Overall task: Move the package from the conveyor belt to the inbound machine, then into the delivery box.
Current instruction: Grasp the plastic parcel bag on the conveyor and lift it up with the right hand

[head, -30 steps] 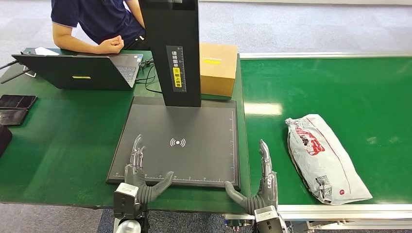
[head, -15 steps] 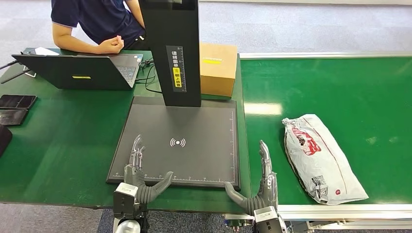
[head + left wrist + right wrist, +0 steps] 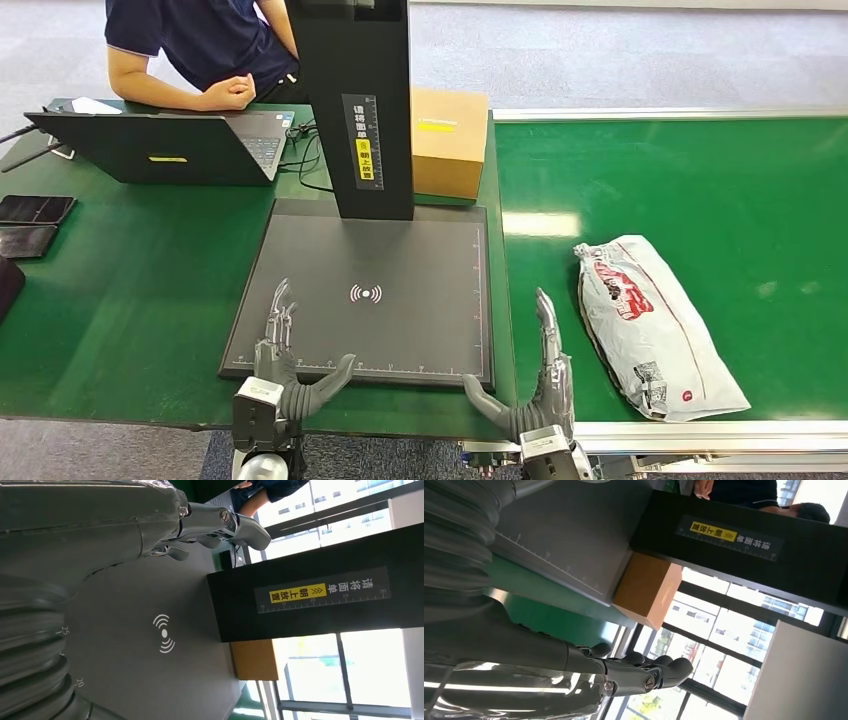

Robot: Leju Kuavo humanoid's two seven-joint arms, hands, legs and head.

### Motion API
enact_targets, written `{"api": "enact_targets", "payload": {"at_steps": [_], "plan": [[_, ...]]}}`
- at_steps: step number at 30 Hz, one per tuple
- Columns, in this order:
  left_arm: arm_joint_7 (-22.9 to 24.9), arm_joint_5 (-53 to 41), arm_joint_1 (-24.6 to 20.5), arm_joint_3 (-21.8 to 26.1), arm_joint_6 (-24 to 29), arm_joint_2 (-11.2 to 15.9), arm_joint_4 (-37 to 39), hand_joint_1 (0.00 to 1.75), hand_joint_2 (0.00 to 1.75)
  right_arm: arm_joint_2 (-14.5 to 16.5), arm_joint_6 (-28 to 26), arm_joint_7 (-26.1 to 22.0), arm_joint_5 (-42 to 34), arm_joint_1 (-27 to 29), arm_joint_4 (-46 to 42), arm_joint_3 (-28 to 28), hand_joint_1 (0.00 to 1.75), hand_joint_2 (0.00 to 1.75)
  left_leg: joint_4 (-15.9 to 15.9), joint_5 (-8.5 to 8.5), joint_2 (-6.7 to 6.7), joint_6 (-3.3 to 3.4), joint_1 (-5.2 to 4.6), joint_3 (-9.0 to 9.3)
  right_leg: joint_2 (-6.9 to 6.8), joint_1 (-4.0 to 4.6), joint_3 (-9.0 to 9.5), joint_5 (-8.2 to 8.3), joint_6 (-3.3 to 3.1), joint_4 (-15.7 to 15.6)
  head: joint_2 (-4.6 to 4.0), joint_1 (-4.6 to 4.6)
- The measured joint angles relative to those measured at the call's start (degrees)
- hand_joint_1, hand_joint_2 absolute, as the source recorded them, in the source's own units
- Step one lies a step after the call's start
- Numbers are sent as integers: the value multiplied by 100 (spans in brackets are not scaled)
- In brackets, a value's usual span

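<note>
A white plastic package (image 3: 653, 324) with red print lies on the green conveyor belt (image 3: 700, 190), right of the inbound machine's dark grey scan plate (image 3: 400, 270). My right hand (image 3: 535, 385) hovers open at the near edge, between the plate and the package, fingers straight and apart; it appears again as my right hand (image 3: 574, 665). My left hand (image 3: 285, 365) is open over the plate's near left corner, holding nothing, and its fingers (image 3: 210, 525) stretch over the plate. The cardboard delivery box (image 3: 449, 142) stands behind the plate, beside the machine's black column (image 3: 355, 100).
A person in a dark shirt (image 3: 200, 50) sits at the far left behind an open laptop (image 3: 160, 145). Dark phones (image 3: 30, 220) lie at the left edge of the green table. Cables run behind the plate.
The package has drifted left along the belt, closer to my right hand. Both hands have stayed where they were.
</note>
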Motion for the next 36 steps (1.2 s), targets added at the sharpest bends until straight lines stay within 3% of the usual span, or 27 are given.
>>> {"api": "enact_targets", "payload": {"at_steps": [11, 24, 30, 36], "plan": [[-1, 107, 43, 30, 38, 3, -34, 0, 175, -63, -323, 104, 458, 98, -120, -604, 0, 175, 0, 0, 0, 0, 0, 0, 0, 0, 0, 0, 0, 0, 0, 0], [-2, 227, 26, -15, -48, 17, -37, 0, 175, -434, -556, 701, 1152, -187, 100, -1987, 0, 175, 3, 0, -1, 1, -1, 0, 0, -2, 1, 2, 3, -1, 0, 0], [-2, 178, -23, -9, -161, 17, -37, 0, 175, -675, -541, 952, 1384, -622, 815, -2822, 0, 175, 3, 0, -1, 1, -1, 0, 0, -3, 2, 4, 3, -1, 0, 2], [-2, 197, -39, -1, -170, 16, -37, 0, 175, -1079, -452, 1036, 1349, -1209, 2089, -3482, 0, 175, 6, 1, -1, 3, -1, 0, -1, -4, 2, 5, 4, -2, 0, 1]]}}
